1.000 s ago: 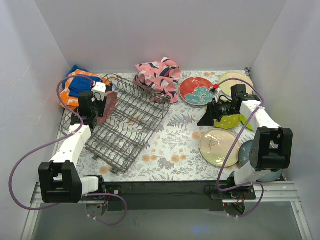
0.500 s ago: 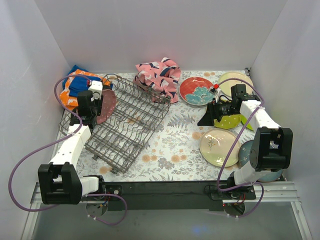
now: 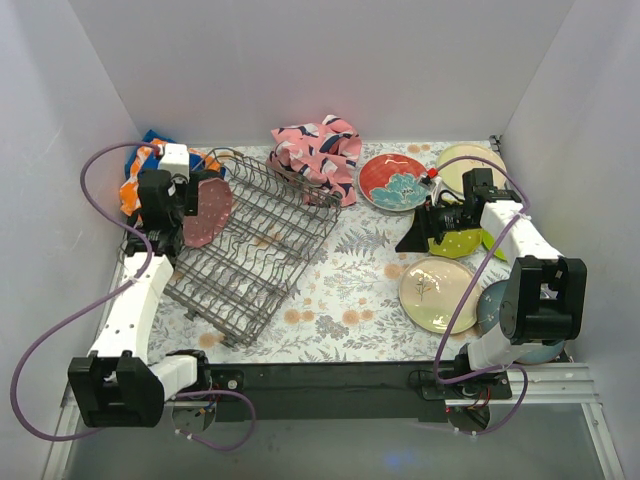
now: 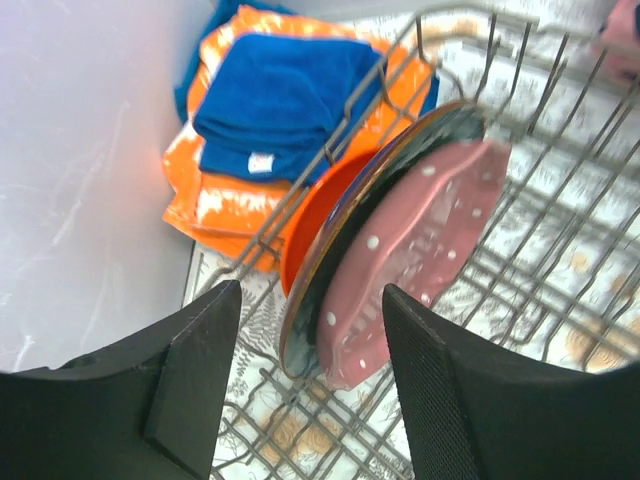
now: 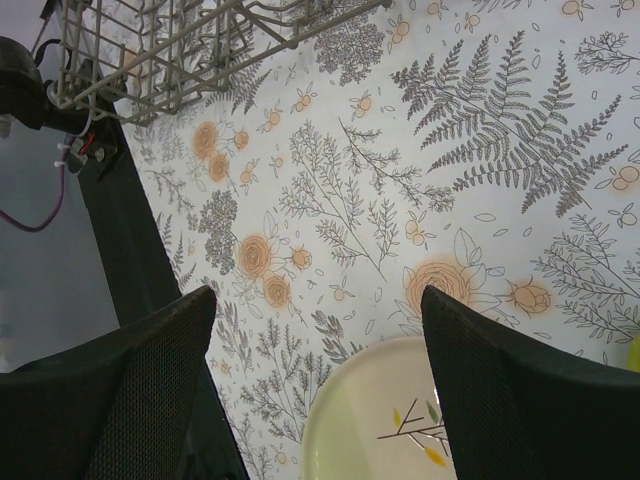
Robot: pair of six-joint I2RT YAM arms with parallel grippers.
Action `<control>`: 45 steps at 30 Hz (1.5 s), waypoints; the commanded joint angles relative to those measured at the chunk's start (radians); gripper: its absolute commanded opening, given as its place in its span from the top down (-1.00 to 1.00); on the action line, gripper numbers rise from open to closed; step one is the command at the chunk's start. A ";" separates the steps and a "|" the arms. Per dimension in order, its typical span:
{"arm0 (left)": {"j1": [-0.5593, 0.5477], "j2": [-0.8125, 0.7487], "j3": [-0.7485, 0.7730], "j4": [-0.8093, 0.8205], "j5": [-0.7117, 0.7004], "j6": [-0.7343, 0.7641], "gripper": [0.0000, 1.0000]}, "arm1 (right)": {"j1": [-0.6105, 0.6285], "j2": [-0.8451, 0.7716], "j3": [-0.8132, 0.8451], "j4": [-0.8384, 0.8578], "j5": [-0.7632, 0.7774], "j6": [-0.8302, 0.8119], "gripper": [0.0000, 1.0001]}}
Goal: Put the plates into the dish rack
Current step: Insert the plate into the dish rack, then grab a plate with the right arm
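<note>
We look down on a floral-patterned surface (image 3: 365, 255) with two robot arms at its near edge. The dish rack (image 3: 265, 240), grey wire with rows of upright tines, lies on the left half of the surface, set at an angle.

A pink speckled plate (image 4: 420, 250) and a dark plate behind it stand on edge at the rack's far left end. Something orange and rounded (image 4: 305, 235) sits directly behind them. The left gripper (image 4: 310, 288) is moving up and away from the pink plate with its fingers apart. The plate's lower edge shows between them. The left finger is clear of it, and we cannot tell whether the right finger touches it. Beyond the rack's left corner lies a pile of orange and blue cloths (image 3: 150, 170).

On the right, the right gripper (image 5: 318, 295) hangs over the surface with its fingers spread wide and nothing between them. A lime green plate (image 3: 458, 243) lies beneath that arm, with a cream plate with a sprig design (image 3: 437, 293) nearer us. Farther back are a red plate with a teal flower (image 3: 393, 182) and a pale yellow plate (image 3: 470, 160). A pink patterned cloth (image 3: 320, 150) is bunched at the rack's far end.
</note>
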 commanded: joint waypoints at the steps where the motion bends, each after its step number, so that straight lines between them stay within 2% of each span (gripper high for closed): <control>1: 0.005 -0.076 0.068 -0.032 -0.015 -0.056 -0.16 | -0.004 -0.038 0.040 -0.029 0.023 -0.041 -0.77; 10: 0.005 -0.177 0.131 -0.180 0.057 -0.235 -0.34 | -0.002 -0.043 0.108 -0.064 0.186 -0.114 -0.77; 13: 0.005 -0.210 0.153 -0.238 0.129 -0.316 -0.50 | -0.004 -0.038 0.134 -0.067 0.259 -0.118 -0.77; 19: 0.005 -0.271 0.148 -0.327 0.322 -0.459 -0.54 | -0.004 -0.030 0.160 -0.064 0.434 -0.119 -0.80; 24: 0.005 -0.364 0.090 -0.332 0.445 -0.614 -0.55 | -0.088 0.005 0.191 -0.073 0.467 -0.118 -0.84; 30: 0.005 -0.415 0.021 -0.330 0.516 -0.784 -0.56 | -0.173 0.053 0.224 -0.098 0.493 -0.150 -0.87; 34: 0.005 -0.435 -0.018 -0.310 0.554 -0.849 -0.56 | -0.226 0.094 0.269 -0.095 0.570 -0.157 -0.89; 38: 0.005 -0.440 -0.044 -0.275 0.626 -0.887 -0.56 | -0.301 0.174 0.339 -0.096 0.579 -0.170 -0.89; 45: 0.005 -0.418 -0.062 -0.249 0.730 -0.944 -0.56 | -0.343 0.281 0.451 -0.096 0.634 -0.200 -0.91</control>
